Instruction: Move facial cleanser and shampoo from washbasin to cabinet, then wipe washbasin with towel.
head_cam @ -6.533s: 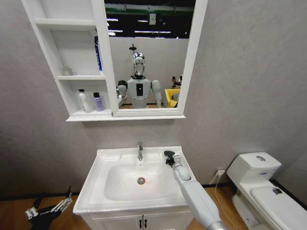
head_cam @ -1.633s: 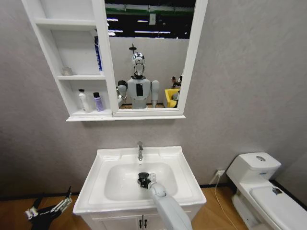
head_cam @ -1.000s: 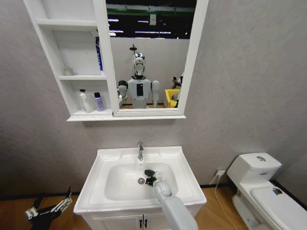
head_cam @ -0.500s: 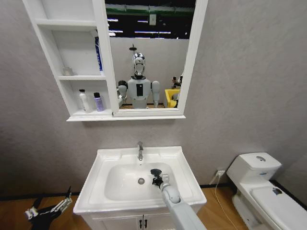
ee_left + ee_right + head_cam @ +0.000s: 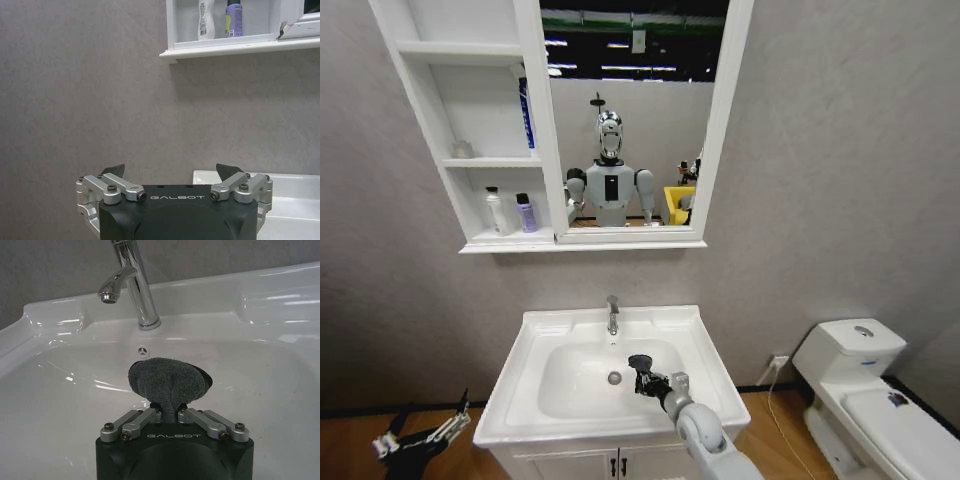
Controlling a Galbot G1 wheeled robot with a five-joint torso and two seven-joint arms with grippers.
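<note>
Inside the bowl of the washbasin (image 5: 692,332), just to the right of the metal drain (image 5: 614,378), the right gripper (image 5: 647,381) is clamped on the towel (image 5: 640,363). The dark grey cloth is bunched into a rounded wad rather than lying flat; its pinched end sits between the fingers and the wad bulges out ahead of them, so its long axis runs along the gripper's own line, pointing toward the back of the basin and the chrome faucet (image 5: 612,314). In the right wrist view the towel (image 5: 167,384) hangs just over the white floor of the bowl, below the small overflow hole (image 5: 143,351) and the faucet (image 5: 130,282); whether it touches the ceramic cannot be told. The right arm comes up from the lower edge of the head view, over the basin's front rim.

The left gripper (image 5: 420,436) hangs low at the robot's left, beside the vanity and well apart from the basin, its fingers (image 5: 111,172) spread wide with nothing between them.

On the cabinet (image 5: 470,245), the lowest shelf niche holds a white bottle (image 5: 495,210) and a purple bottle (image 5: 524,213), both upright, side by side just left of the mirror (image 5: 630,110)
</note>
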